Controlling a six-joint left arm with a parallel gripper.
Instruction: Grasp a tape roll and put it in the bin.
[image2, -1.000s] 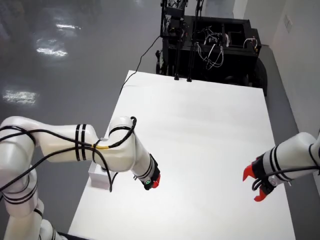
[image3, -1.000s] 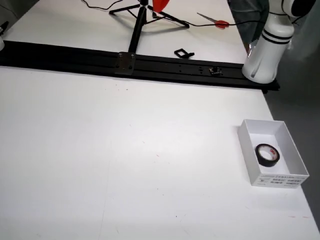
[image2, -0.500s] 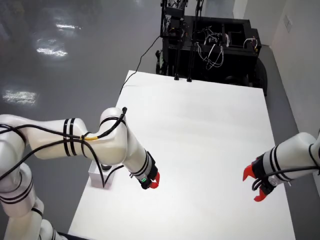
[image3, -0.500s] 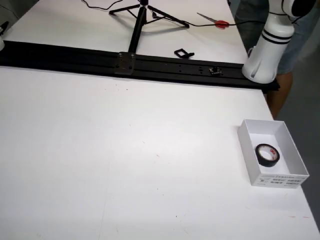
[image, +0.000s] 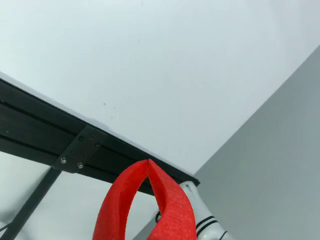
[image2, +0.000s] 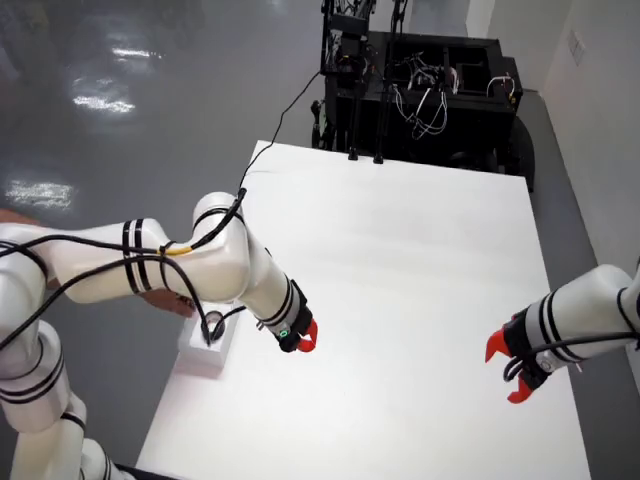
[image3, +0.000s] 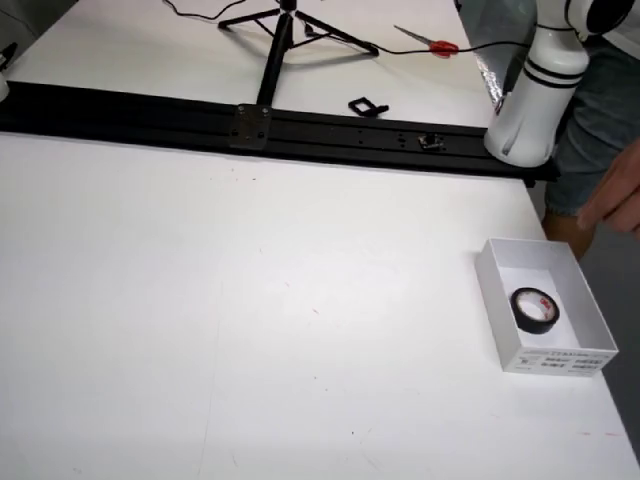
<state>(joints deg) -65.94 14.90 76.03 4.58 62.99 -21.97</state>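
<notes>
— One tape roll (image3: 535, 309) is all I can find. Where does it lie from the hand (image: 148, 162)?

— In the overhead view, the bin (image3: 560, 357) sits at about nine o'clock from the red tips, close by and partly hidden under the forearm. The front view shows the roll inside that bin, flat on the floor with its hole facing up.

— So the hand is carrying nothing?

— Nothing. The wrist view shows the two red fingers meeting at their points with no gap and nothing between them.

— Which arm is nearer?

— This one, by a long way. The other arm's hand (image2: 512, 368) hangs at three o'clock, well apart across the surface (image3: 250, 300), with its red fingers spread.

— Materials, starting nearest?

— The bin is a small white card box, rectangular, with thin upright walls and a printed label on its near end. Its long axis runs roughly six to twelve in the front view. The roll is glossy black tape, a narrow ring with a pale inner core. The surface is matt white and smooth. Beyond it runs a black metal rail (image3: 300, 130), and the arm's white base (image3: 522, 125) stands at its right end.

— What's left to do?

— By my reading, little. The roll is in the bin, so the next move is probably just to draw clear.
</notes>
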